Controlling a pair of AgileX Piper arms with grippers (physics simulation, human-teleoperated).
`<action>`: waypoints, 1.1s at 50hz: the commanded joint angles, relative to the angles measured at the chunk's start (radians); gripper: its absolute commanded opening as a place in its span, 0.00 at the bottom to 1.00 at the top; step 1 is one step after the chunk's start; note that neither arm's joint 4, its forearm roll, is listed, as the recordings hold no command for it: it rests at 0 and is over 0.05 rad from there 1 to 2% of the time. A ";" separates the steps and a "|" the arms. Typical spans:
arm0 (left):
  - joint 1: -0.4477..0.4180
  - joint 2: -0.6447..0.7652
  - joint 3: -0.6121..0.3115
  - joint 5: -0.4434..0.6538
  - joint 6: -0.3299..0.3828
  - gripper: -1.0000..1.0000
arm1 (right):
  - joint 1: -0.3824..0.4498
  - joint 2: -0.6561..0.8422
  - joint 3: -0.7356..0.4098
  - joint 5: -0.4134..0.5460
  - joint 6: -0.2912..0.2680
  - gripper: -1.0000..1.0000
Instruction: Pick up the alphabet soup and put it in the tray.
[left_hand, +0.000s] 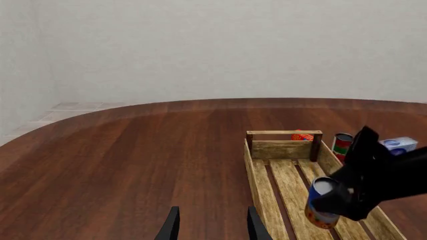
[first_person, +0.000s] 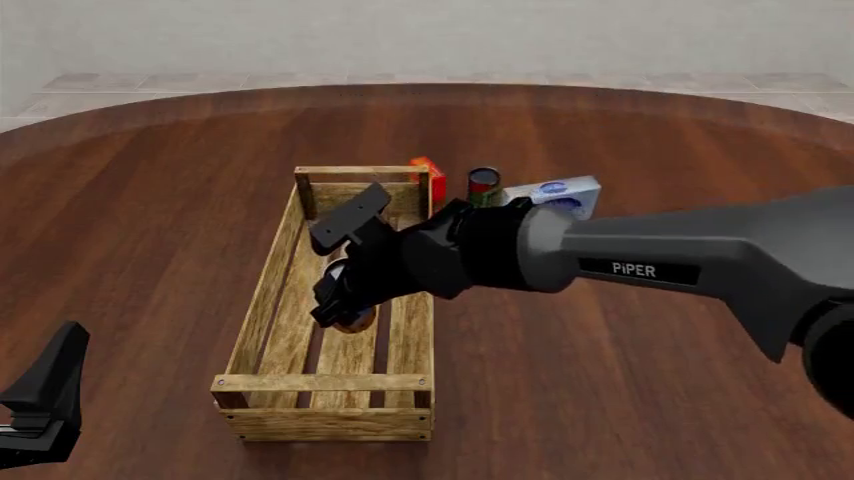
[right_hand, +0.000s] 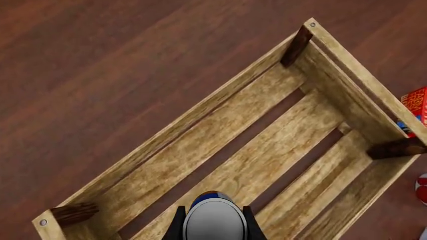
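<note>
The right arm's fingers (right_hand: 212, 225) pinch the alphabet soup (left_hand: 322, 202), holding it tilted inside the tray (first_person: 267, 310) just above the slat floor. The left arm's fingers (left_hand: 212, 225) stand spread over the bare counter (left_hand: 133, 150), well apart from the tray.

Wooden table (first_person: 160, 200), tray (first_person: 267, 300), red-green can (first_person: 483, 186), box (first_person: 561, 192)

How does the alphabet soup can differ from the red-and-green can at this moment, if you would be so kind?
The alphabet soup is blue over orange; the red-and-green can is red and green. The soup is gripped by the right gripper and tilted over the tray; the other can stands upright on the table outside the tray's far end. Both are small cylinders.
</note>
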 joint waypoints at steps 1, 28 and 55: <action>0.000 0.000 0.000 0.000 0.000 1.00 | 0.003 0.007 0.008 -0.022 0.034 0.00; 0.000 0.000 0.000 0.000 0.000 1.00 | 0.001 0.015 0.036 -0.055 0.056 0.00; 0.000 0.000 0.000 0.000 0.000 1.00 | -0.005 0.038 0.047 -0.079 0.050 0.00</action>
